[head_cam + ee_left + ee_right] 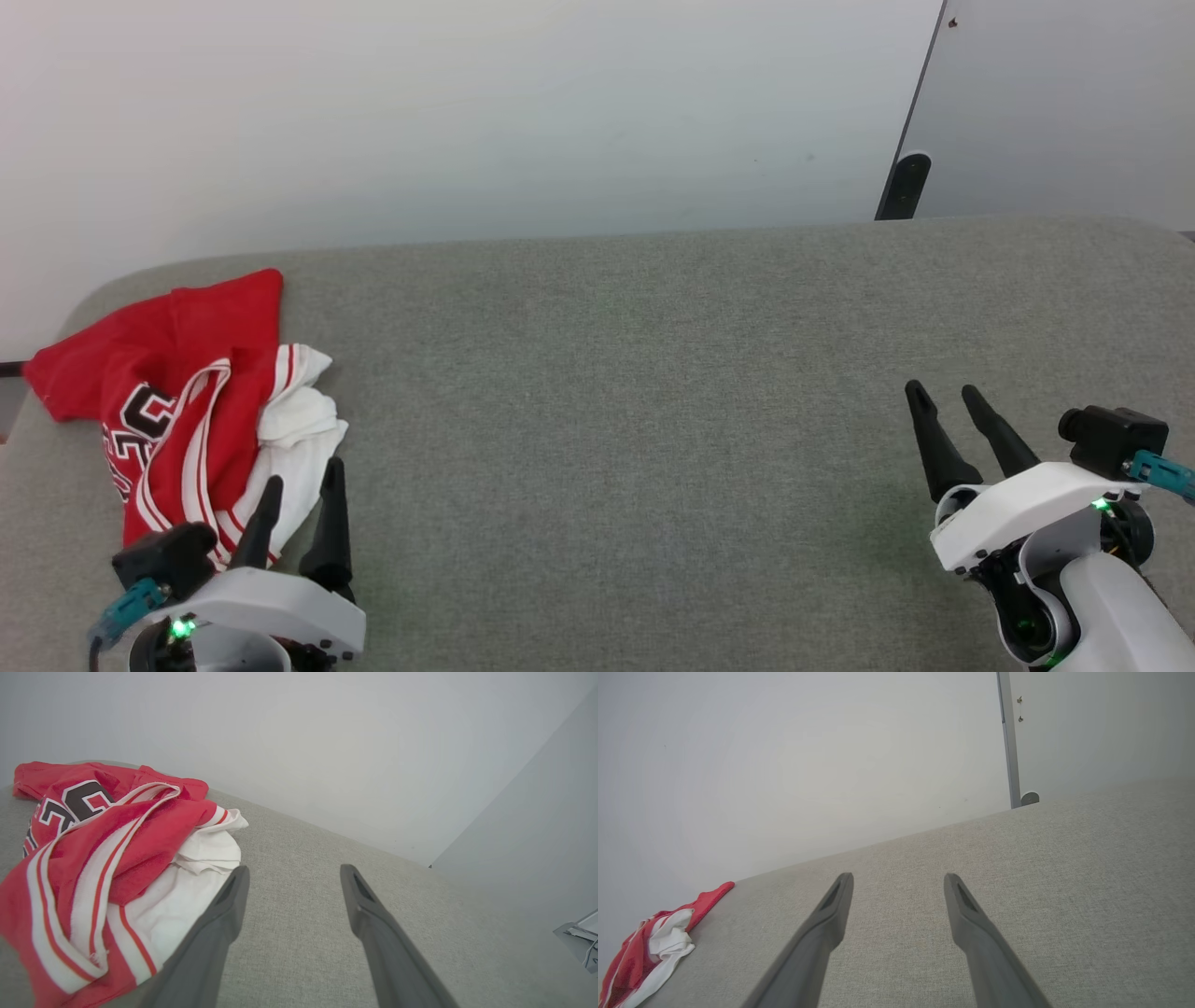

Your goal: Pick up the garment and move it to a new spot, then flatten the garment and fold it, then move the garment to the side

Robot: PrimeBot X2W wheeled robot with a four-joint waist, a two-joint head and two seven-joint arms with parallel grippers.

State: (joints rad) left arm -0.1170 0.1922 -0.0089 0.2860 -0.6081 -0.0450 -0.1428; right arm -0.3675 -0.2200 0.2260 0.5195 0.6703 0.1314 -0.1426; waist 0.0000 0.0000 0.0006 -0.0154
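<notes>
The garment (pixel 187 401) lies crumpled at the far left of the grey table, red with white sleeves, striped trim and black lettering. My left gripper (pixel 303 471) hovers at its near right edge, open, with nothing between its fingers. In the left wrist view the garment (pixel 98 858) bunches up left of the left gripper (pixel 294 872), and one finger (pixel 219 924) overlaps the white sleeve. My right gripper (pixel 945 390) stands open over bare table at the far right. In the right wrist view the right gripper (pixel 899 879) spreads wide, with the garment (pixel 654 947) far off at the lower left.
The grey fabric-covered table (pixel 616 420) stretches wide between the two grippers. A pale wall rises behind it. A dark post foot (pixel 904 185) and a grey panel stand at the back right. The table's rounded left corner lies just beyond the garment.
</notes>
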